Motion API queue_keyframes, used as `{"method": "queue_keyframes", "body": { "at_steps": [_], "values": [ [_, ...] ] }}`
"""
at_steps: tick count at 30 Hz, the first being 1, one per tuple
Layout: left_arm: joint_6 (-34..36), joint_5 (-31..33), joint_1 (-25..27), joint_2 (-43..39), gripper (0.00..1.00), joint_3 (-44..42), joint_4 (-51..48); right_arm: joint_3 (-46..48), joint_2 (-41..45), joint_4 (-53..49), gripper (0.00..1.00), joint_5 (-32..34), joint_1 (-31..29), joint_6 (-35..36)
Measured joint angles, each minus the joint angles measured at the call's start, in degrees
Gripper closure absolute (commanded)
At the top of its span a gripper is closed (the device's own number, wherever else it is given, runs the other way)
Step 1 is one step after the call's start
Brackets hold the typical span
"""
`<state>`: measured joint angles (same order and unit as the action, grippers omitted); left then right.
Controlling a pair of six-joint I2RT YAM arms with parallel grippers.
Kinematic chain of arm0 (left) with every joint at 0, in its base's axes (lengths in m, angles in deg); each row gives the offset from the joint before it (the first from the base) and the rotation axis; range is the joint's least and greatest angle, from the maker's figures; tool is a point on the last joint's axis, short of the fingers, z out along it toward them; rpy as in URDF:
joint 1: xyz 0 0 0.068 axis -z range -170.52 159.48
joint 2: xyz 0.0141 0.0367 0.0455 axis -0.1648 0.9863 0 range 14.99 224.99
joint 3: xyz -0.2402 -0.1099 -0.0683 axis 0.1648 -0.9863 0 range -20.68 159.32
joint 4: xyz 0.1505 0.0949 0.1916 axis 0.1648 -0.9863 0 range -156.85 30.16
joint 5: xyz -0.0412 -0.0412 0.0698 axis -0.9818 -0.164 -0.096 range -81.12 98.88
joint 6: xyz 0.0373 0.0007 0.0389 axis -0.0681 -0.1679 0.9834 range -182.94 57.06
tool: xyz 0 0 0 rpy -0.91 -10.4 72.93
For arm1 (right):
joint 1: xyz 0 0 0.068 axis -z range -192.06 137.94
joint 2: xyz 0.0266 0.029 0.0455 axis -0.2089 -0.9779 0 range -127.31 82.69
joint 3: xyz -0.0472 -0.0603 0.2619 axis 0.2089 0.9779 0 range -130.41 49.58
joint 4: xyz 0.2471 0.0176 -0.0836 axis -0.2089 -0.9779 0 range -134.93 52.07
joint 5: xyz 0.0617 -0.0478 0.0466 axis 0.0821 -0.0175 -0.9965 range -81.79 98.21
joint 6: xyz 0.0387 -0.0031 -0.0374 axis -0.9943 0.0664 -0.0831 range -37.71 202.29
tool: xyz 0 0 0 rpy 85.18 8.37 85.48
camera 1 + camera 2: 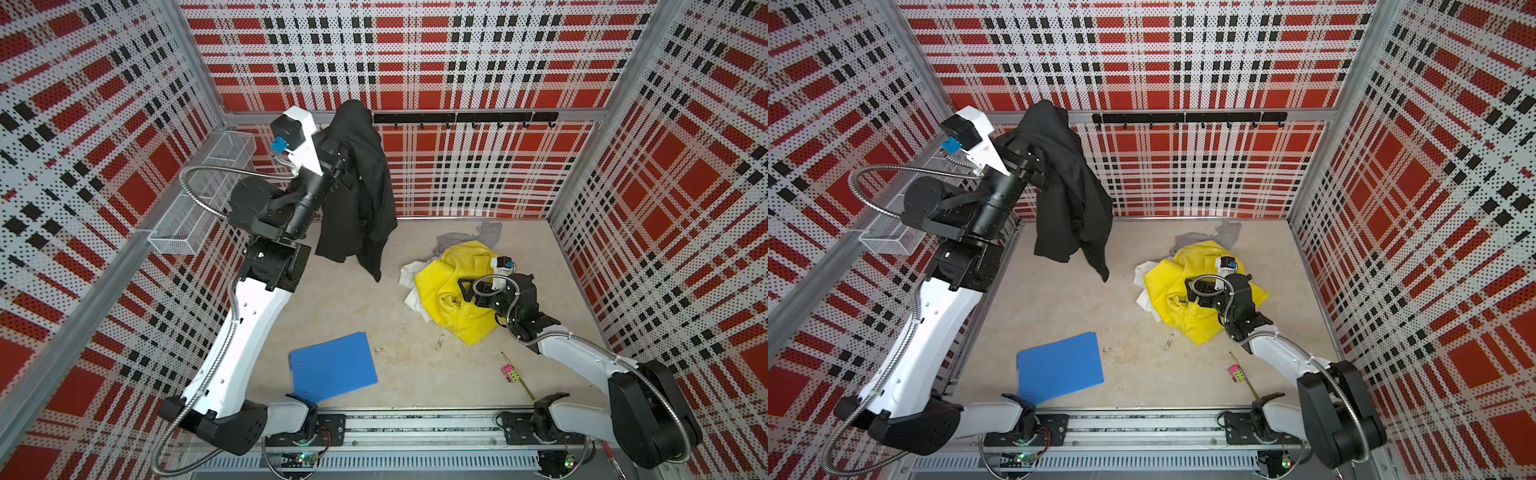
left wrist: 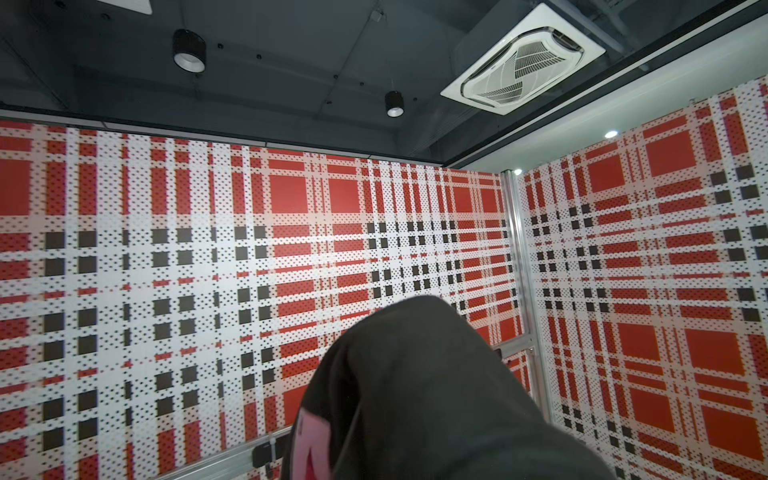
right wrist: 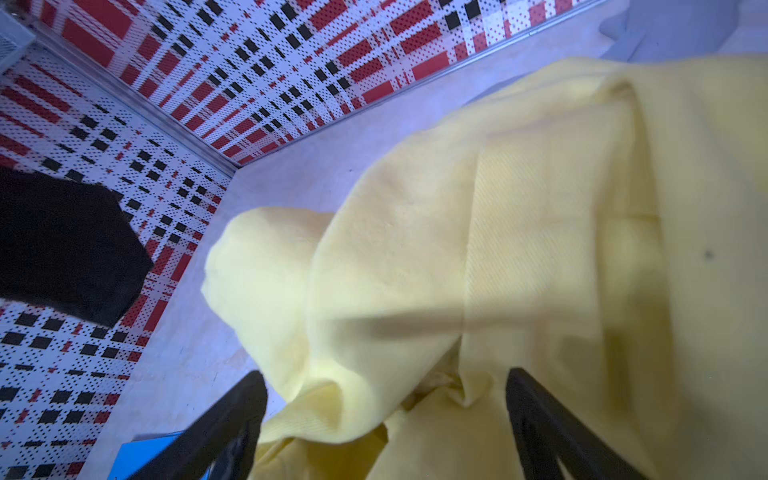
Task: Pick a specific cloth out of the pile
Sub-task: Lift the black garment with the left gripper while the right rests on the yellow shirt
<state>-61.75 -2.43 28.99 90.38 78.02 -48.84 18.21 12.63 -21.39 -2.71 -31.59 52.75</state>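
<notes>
We judge extraction done: left pincer (image 1: 336,154), closed, holds the cloth (image 1: 362,187) aloft, clear of the pile (image 1: 446,286); right pincer (image 3: 386,415) open above it. Next: lay cloth apart.

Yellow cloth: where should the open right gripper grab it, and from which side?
Probably the raised fold of the yellow cloth between the fingers of the right gripper, taken from above: the cloth lies slumped and only such ridges stand up.

we see bare table (image 1: 353,307) open between the hanging cloth (image 1: 361,199) and blue folder (image 1: 332,365); the pile (image 1: 440,286) blocks the right side.
</notes>
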Motion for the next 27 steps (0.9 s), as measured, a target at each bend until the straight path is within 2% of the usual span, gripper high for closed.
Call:
{"method": "queue_keyframes", "body": {
  "at_steps": [7, 11, 16, 21, 27],
  "values": [
    [0.35, -0.07, -4.92, -2.73, 0.99, -4.17, -2.12, -2.95, 4.61, -0.87, 0.02, -0.44, -6.82, 3.72],
    [0.28, -0.04, -6.51, -5.29, 0.99, -8.33, -3.04, -5.88, 3.91, 0.02, 0.03, -1.46, -10.6, 4.52],
    [0.17, 0.7, -7.34, -8.52, 0.99, -13.55, -3.34, -8.98, -6.01, 4.98, 0.05, -3.63, -14.14, 2.84],
    [0.11, 1.18, -7.58, -9.25, 0.99, -15.19, -3.39, -12.52, -20.22, 7.39, 0.13, -5.75, -16.65, -0.9],
    [0.09, 1.14, -7.61, -9.22, 0.97, -15.41, -3.41, -13.27, -27.65, 7.04, 0.16, -2.21, -15.54, -3.56]
  ]
}}
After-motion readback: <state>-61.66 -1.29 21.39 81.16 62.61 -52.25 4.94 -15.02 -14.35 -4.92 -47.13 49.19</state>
